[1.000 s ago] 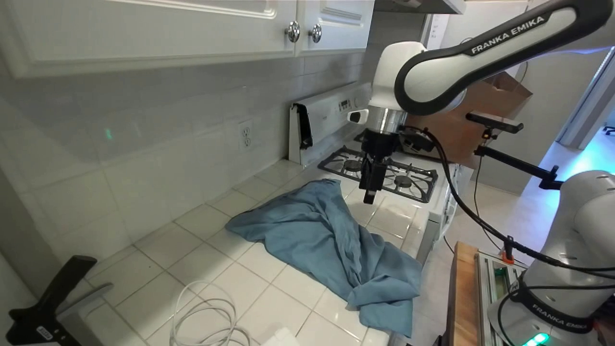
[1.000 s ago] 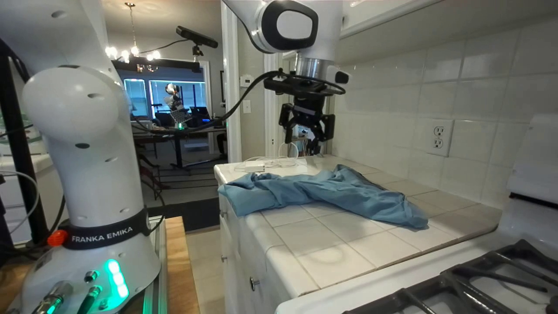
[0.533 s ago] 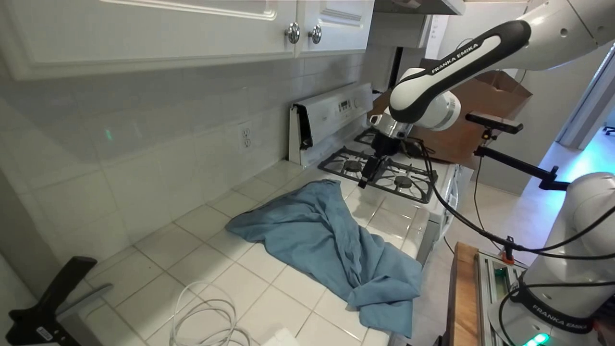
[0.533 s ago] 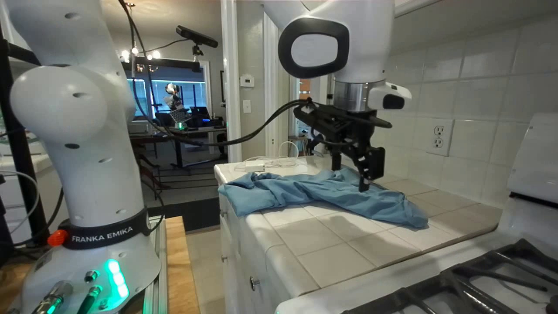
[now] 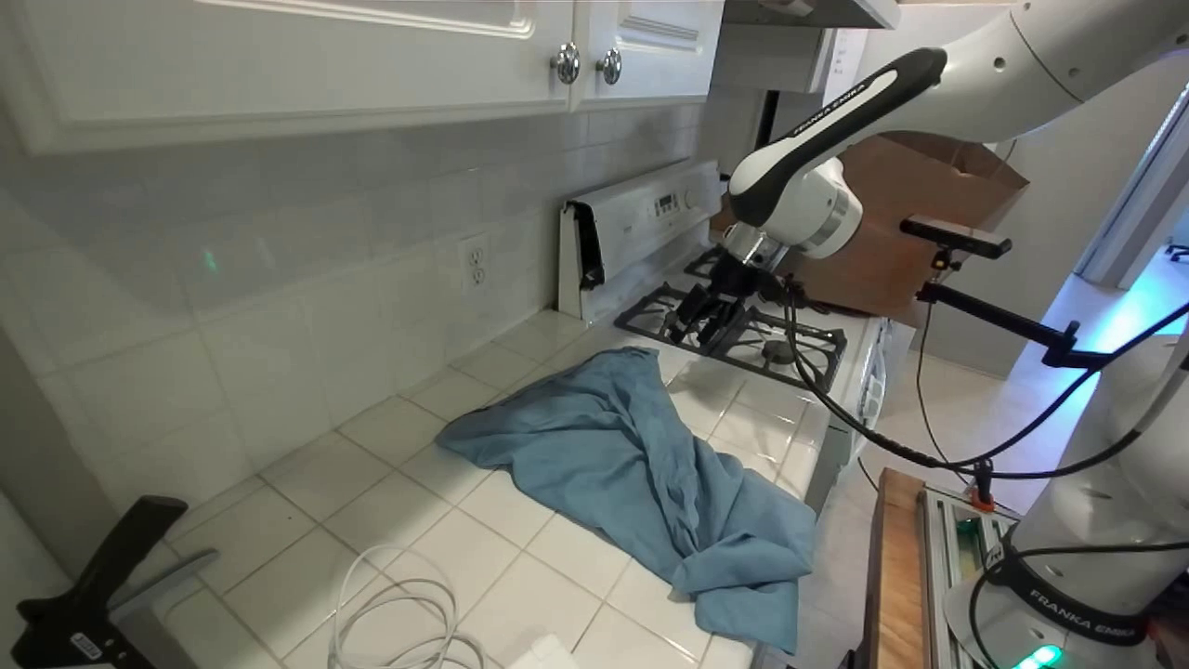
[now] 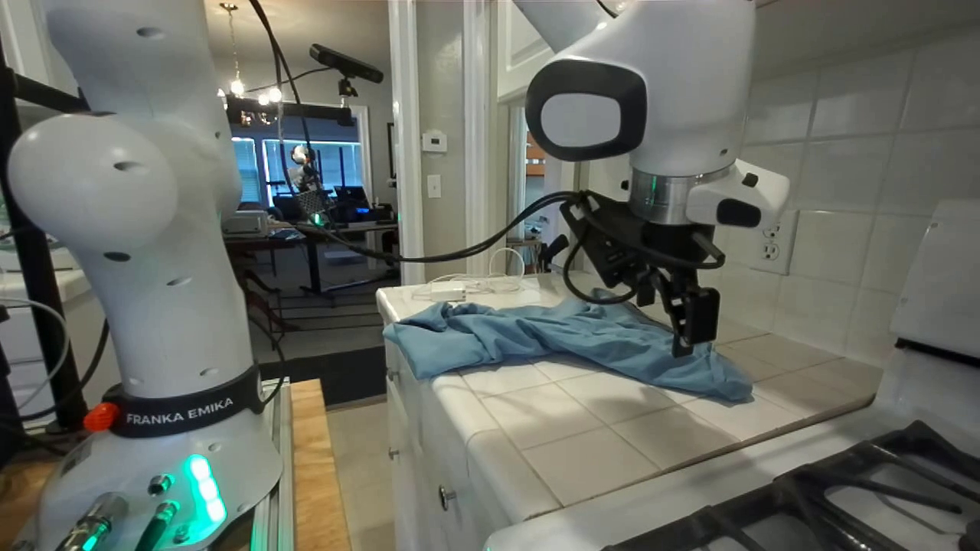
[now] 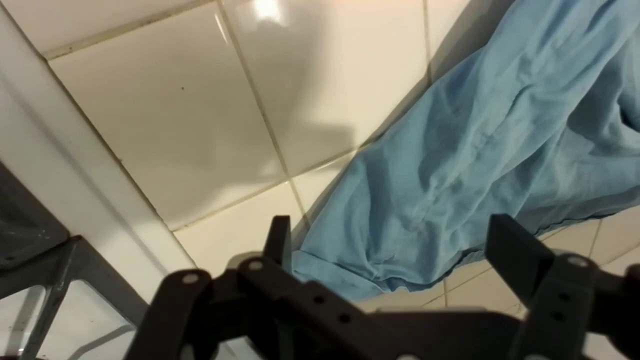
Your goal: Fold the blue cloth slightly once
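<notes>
The blue cloth (image 5: 632,465) lies crumpled on the white tiled counter in both exterior views, its near edge hanging at the counter's edge in an exterior view (image 6: 551,333). In the wrist view the cloth (image 7: 450,165) runs from upper right down to a folded corner between the fingertips. My gripper (image 7: 390,222) is open, with its fingers wide apart and nothing between them. In an exterior view the gripper (image 5: 692,333) is tilted, above the cloth's stove-side end. It appears apart from the cloth; its height is hard to judge.
A gas stove (image 5: 780,353) with black grates adjoins the counter, and its grate (image 7: 50,280) shows close by in the wrist view. A coiled white cable (image 5: 399,604) and a black-handled tool (image 5: 102,576) lie further along the counter. Cabinets (image 5: 372,65) overhang the back wall.
My gripper has moved from above the middle of the counter toward the stove and the cloth's stove-side end, lower, tilting and turning. The cloth has not moved.
</notes>
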Robot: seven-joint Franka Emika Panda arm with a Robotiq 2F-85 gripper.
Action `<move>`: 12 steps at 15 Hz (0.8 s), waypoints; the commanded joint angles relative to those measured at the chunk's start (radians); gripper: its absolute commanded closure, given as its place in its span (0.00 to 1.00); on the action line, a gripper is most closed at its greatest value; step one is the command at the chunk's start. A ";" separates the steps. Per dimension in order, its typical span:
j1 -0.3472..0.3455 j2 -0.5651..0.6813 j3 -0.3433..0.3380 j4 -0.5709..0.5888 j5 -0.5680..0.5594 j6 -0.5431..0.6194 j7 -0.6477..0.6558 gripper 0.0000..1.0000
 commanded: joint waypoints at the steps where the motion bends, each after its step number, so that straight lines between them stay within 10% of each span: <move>1: -0.032 -0.003 0.036 -0.001 -0.003 -0.001 0.003 0.00; 12: -0.045 0.217 0.034 0.171 0.133 0.089 -0.078 0.00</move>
